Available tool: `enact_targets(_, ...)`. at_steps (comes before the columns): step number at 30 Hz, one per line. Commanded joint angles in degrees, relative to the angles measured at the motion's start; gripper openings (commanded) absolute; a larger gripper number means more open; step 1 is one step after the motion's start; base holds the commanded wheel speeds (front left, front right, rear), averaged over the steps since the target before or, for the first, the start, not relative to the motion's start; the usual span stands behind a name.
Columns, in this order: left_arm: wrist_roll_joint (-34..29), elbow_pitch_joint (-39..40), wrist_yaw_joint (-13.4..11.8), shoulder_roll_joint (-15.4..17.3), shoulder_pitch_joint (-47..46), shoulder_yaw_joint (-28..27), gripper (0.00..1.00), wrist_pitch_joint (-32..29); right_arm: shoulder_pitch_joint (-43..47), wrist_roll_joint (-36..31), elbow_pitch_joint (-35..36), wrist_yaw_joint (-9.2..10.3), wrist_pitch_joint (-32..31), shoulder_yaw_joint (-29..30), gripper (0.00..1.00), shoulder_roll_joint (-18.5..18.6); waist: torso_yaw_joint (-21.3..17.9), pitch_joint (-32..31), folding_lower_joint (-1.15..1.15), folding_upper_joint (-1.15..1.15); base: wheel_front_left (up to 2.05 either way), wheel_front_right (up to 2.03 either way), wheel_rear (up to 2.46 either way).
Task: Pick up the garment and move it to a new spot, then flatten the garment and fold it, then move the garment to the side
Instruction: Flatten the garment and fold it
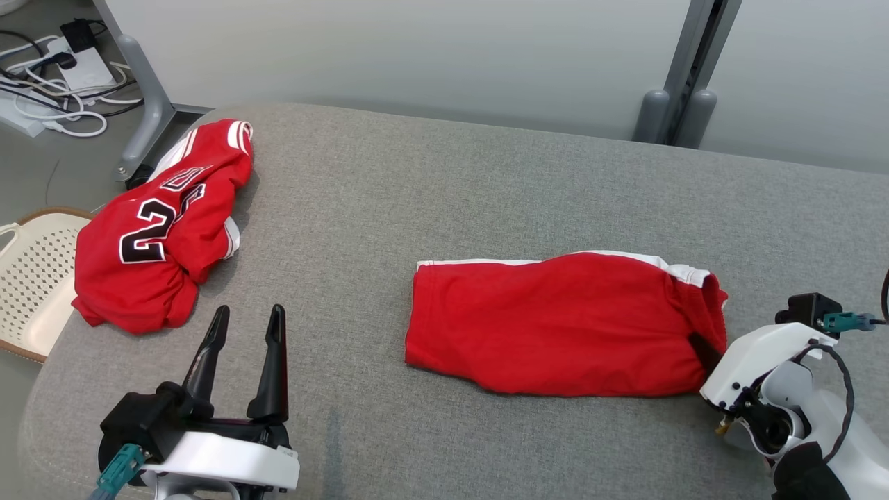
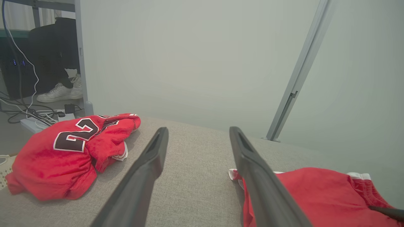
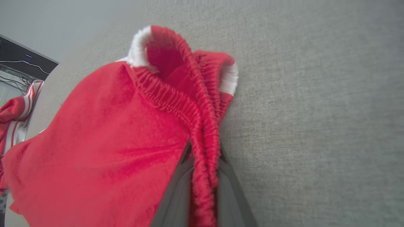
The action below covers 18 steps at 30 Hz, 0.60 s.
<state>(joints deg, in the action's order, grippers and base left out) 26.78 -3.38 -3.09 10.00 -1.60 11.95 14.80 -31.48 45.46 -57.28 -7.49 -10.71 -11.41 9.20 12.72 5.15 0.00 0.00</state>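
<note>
Folding judged done, shorts (image 1: 555, 323) pinched at the waistband
They are laid right of centre on the table (image 1: 417, 173), clamped by the right gripper (image 3: 203, 157); the left gripper (image 1: 248, 312) is spread wide, empty. Only the move aside seems left.

The left gripper (image 1: 250, 316) sits at the lower left, its two dark fingers spread apart and pointing forward. The right gripper (image 3: 204, 154) reaches in from the lower right, angled inward — its fingers pinched together on the shorts (image 1: 555, 323) at the waistband.
</note>
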Motion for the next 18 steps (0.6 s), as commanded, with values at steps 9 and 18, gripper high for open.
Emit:
enact_targets(9,0.4,0.2,-0.3,0.0,-0.2,0.4,1.0,0.0,-0.3,2.2,2.7,-0.02,2.6,-0.9,0.0,2.9,-1.2,-0.6,0.0,0.0,0.0,0.0,0.0)
enact_targets(18,0.6,-0.2,0.1,-0.1,0.6,1.1,1.0,0.0,0.7,2.0,3.3,-0.02,-0.2,-1.4,0.0,7.9,-3.4,-1.7,0.0,0.0,0.0,0.0,0.0)
